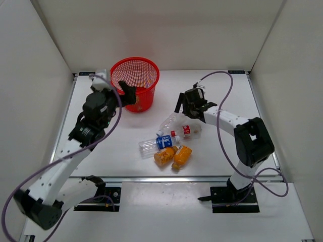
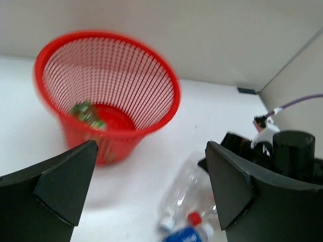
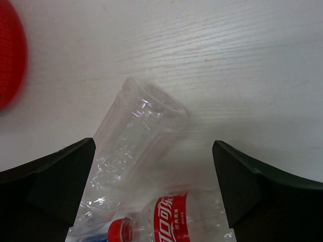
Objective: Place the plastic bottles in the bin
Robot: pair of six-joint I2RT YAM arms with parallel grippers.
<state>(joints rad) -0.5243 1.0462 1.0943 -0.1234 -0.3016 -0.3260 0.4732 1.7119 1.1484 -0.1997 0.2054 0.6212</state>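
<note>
The red mesh bin [image 1: 135, 80] stands at the back left, and a green bottle [image 2: 89, 114] lies inside it. My left gripper [image 1: 128, 94] hangs open and empty beside the bin's [image 2: 108, 91] near rim. On the table lie a plain clear bottle [image 1: 169, 122], a red-labelled bottle [image 1: 185, 131], a blue-labelled bottle [image 1: 158, 143] and two orange bottles [image 1: 164, 156] [image 1: 181, 156]. My right gripper [image 1: 185, 108] is open just above the clear bottle [image 3: 135, 146]. That bottle lies between its fingers, untouched, and the red-labelled bottle [image 3: 174, 221] is below it.
White walls close in the table [image 1: 222, 91] at the back and on both sides. The five bottles lie in a tight cluster in the middle, between the two arms. A purple cable [image 1: 222, 75] loops over the right arm.
</note>
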